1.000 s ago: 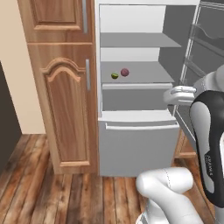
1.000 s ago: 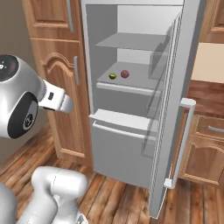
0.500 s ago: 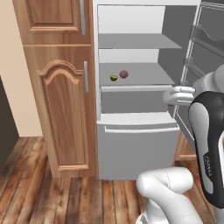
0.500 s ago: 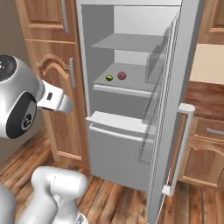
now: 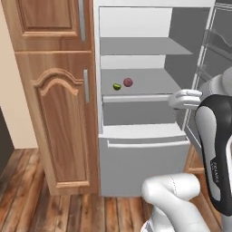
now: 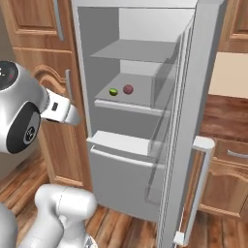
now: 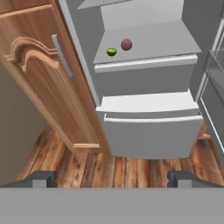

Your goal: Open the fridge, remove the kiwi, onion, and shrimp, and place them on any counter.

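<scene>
**Fridge open, fruit on the middle shelf**

The small lime-green kiwi [image 5: 117, 86] sits just beside the reddish-purple round onion [image 5: 128, 82] on the middle white shelf of the tall light-grey fridge [image 5: 144, 154], door swung wide. A brown wooden cabinet [image 5: 56, 113] stands alongside. My jaws [image 7: 112, 178] hang released, well apart from both.

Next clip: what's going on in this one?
A white robot arm faces a fridge whose door already stands open. The kiwi and the onion sit side by side on a middle shelf, untouched. The gripper is open, holds nothing, and is well short of the shelf. A wooden cabinet stands left of the fridge. I can't spot the shrimp.
</scene>
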